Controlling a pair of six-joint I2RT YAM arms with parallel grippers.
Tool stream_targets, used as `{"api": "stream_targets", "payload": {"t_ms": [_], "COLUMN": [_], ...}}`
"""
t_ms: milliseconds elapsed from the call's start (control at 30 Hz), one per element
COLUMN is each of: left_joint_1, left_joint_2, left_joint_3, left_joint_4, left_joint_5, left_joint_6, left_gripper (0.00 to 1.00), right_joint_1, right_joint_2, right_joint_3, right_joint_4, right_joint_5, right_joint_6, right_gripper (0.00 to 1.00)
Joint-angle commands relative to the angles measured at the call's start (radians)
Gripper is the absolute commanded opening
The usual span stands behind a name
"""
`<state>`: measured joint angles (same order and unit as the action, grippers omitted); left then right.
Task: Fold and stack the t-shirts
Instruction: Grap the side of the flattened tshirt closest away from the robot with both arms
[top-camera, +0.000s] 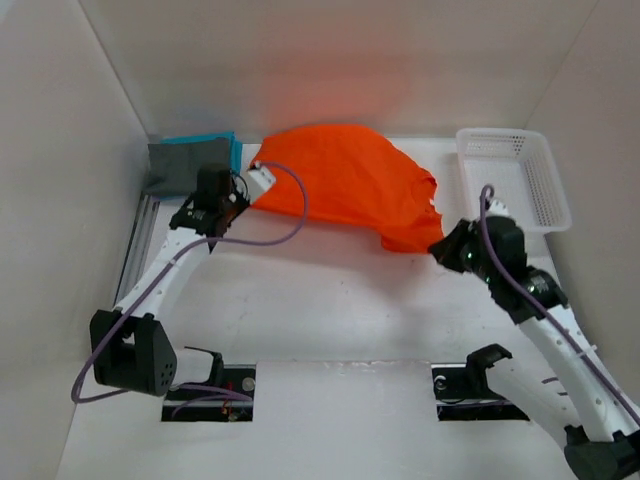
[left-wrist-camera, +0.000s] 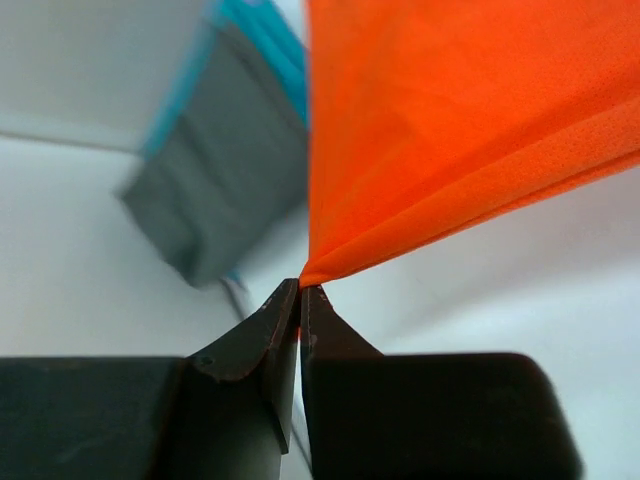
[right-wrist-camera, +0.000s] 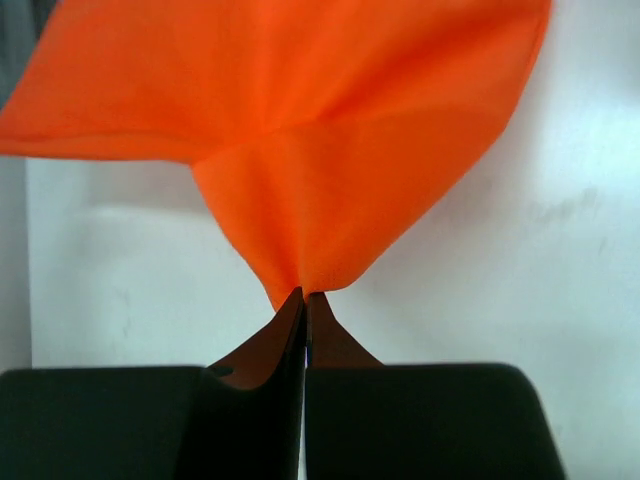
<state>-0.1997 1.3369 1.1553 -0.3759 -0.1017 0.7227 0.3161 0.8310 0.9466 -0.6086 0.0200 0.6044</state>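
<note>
Nearest the lens, the left gripper (left-wrist-camera: 301, 288) has its dark tapered jaws pressed together on a gathered corner of the orange t-shirt (top-camera: 345, 180). The right gripper (right-wrist-camera: 303, 293) pinches another corner of the same shirt in the same way, jaws closed tight on the cloth. From each pinch the fine-knit fabric fans outward in soft creases, and the shirt spreads between the two grips over the far half of the white table (top-camera: 330, 300); whether its middle rests on the surface cannot be told. Just left of it, in the far left corner, a folded dark grey t-shirt (top-camera: 185, 168) lies on a folded teal t-shirt (top-camera: 212, 138), of which only an edge shows. At the far right stands a rectangular white mesh basket (top-camera: 548, 195) with a raised rim, near the orange shirt but apart from it. Plain pale walls (top-camera: 60, 150) enclose the table on the left, far and right sides. Its near half, matt and faintly scuffed, lies open.
</note>
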Motion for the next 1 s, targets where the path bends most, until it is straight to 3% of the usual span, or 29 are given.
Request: {"api": "stream_targets", "payload": {"t_ms": [0, 200, 400, 633, 967], "left_joint_1": [-0.031, -0.092, -0.119, -0.108, 0.01], "left_joint_2": [-0.125, -0.226, -0.229, -0.208, -0.131], "left_joint_3": [-0.193, -0.425, -0.49, -0.477, -0.358], "left_joint_4": [-0.027, -0.158, -0.193, -0.199, -0.066], "left_joint_5": [-0.006, -0.01, -0.01, 0.002, 0.04], "left_joint_6": [0.034, 0.044, 0.038, 0.027, -0.066], "left_gripper": [0.03, 0.04, 0.05, 0.05, 0.05], "right_joint_1": [0.12, 0.369, 0.413, 0.299, 0.055], "right_joint_2": [-0.153, -0.26, -0.222, -0.164, 0.046], "right_joint_3": [-0.173, -0.425, -0.486, -0.465, -0.342], "right_joint_4": [-0.006, -0.037, -0.02, 0.068, 0.265], "right_joint_5": [0.087, 0.156, 0.17, 0.126, -0.015], "right_joint_6": [0.165, 0.394, 0.41, 0.276, 0.049], "right_gripper": [0.0, 0.0, 0.0, 0.0, 0.0]}}
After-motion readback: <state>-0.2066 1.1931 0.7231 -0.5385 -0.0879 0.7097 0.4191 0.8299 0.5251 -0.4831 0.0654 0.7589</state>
